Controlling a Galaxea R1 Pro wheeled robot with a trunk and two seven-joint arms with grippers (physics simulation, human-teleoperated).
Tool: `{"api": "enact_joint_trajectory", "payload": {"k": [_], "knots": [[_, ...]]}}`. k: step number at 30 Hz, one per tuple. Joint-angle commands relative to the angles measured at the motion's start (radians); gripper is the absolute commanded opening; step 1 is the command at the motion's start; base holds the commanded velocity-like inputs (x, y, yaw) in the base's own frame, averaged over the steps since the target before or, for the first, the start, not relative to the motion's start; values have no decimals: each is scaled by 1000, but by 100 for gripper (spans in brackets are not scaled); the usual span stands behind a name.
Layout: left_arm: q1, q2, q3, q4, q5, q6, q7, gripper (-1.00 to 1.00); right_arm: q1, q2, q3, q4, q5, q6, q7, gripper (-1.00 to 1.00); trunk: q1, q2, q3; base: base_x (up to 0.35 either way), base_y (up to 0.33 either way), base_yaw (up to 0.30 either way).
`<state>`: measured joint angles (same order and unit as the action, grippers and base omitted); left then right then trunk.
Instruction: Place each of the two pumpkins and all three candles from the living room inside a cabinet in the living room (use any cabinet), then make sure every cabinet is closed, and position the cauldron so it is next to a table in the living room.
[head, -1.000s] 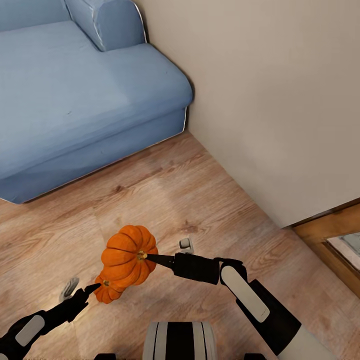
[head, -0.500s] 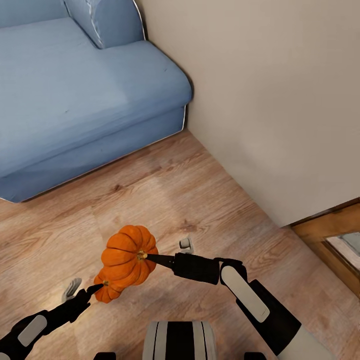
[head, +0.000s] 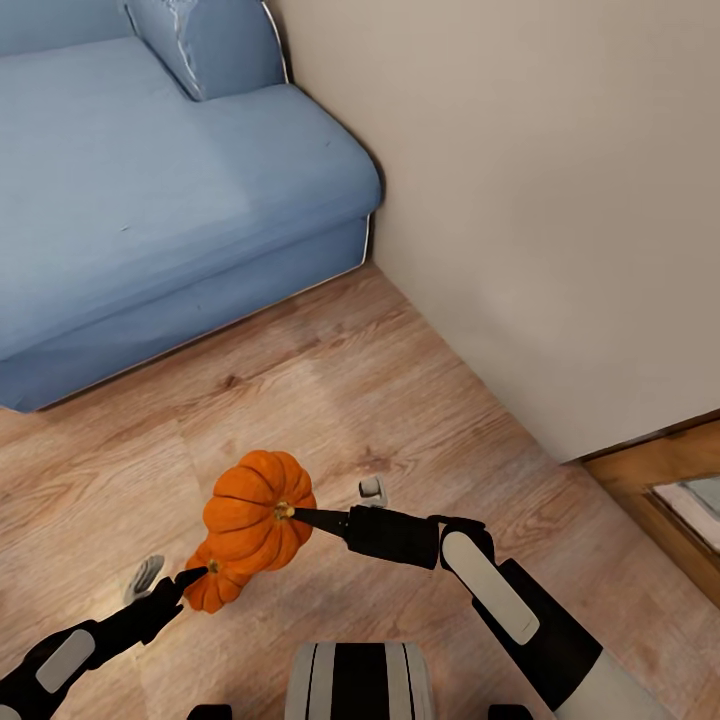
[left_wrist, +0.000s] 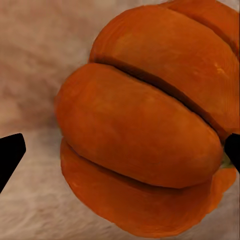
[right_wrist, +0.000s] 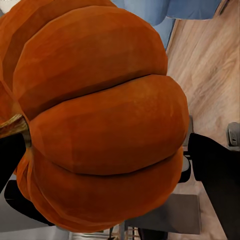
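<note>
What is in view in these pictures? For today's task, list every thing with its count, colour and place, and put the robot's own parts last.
pumpkins: two, bright orange; upper pumpkin held above the floor by the right gripper, lower pumpkin partly behind it, not held, between the left gripper's open fingers.
sofa: one, blue, far left, standing on the floor against the wall.
wall: one, beige, right of the sofa.
floor: light brown wood planks, below everything.
doorway sill: darker wood, right edge.
left gripper: black, lower left, open around the lower pumpkin.
right gripper: black, centre, shut on the upper pumpkin.
</note>
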<state>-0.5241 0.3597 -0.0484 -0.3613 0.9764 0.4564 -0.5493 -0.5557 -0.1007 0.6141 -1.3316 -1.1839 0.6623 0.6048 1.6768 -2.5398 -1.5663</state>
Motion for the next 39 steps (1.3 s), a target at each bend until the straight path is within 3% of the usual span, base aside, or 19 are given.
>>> {"api": "enact_joint_trajectory", "payload": {"k": [1,23,24,39], "knots": [[-1,1,2,2,-8,-5,11,100,0,-1,1,0,-8,5,0,-100,0,0,-1,30,-13,0],[-1,1,2,2,-8,-15,11,100,0,-1,1,-1,-9,4,-1,-100,0,0,-1,2,-33,0],[-1,1,2,2,-8,-15,11,-100,0,-1,1,-1,-9,3,0,-100,0,0,-1,0,0,0],[-1,1,2,2,-8,-15,11,-100,-1,-1,1,-1,-9,-1,-1,-100,0,0,-1,0,0,0]]}}
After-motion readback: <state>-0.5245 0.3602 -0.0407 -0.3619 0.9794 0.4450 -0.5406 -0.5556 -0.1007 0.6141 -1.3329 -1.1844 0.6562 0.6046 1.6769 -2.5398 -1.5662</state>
